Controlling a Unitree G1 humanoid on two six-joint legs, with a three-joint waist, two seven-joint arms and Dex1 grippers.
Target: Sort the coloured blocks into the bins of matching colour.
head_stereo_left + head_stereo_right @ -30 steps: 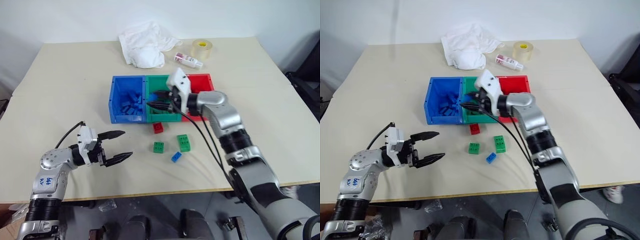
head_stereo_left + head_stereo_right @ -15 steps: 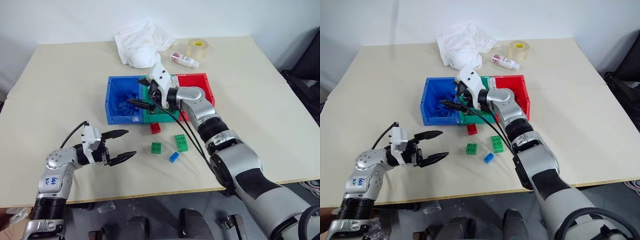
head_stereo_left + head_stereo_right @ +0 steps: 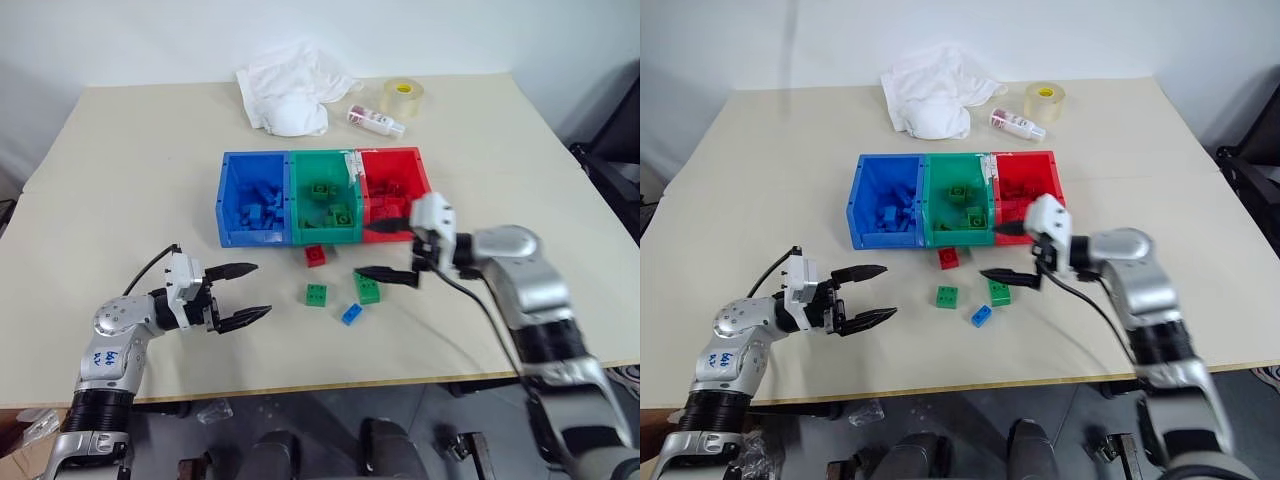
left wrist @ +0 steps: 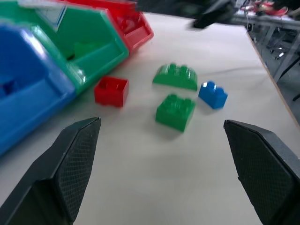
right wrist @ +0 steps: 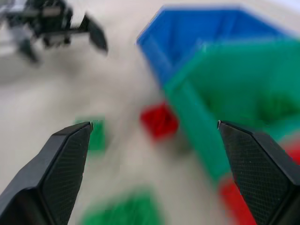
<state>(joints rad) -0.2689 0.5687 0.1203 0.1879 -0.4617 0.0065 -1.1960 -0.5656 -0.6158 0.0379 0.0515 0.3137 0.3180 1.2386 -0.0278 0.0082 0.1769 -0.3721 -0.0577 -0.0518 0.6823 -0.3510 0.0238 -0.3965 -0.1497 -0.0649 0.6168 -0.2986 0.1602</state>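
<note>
On the table (image 3: 120, 150) I have wide bare surface to the left, to the right and along the near edge, while the far edge carries a white cloth (image 3: 290, 95), a clear tape roll (image 3: 404, 98) and a small bottle (image 3: 376, 120). Mid-table sit the bins (image 3: 325, 238), joined in a row: blue on the left, green in the middle, red on the right, each with bricks inside. Just in front of the green bin a red block (image 3: 316, 255) lies close to the wall; nearer me lie a small green block (image 3: 317, 295), a larger green block (image 3: 367, 288) and a blue block (image 3: 352, 314), near one another but not touching. My left gripper (image 3: 243, 293) hangs over open table well left of these blocks, fingers spread, holding nothing. My right gripper (image 3: 392, 252) is in front of the red bin, fingers wide apart and empty, its lower finger just beside the larger green block. A second ago that right gripper was closed over the green bin's edge by the blue bin; now it has pulled back toward me and to the right and opened. The left gripper has kept its place, and the four loose blocks lie as before.
</note>
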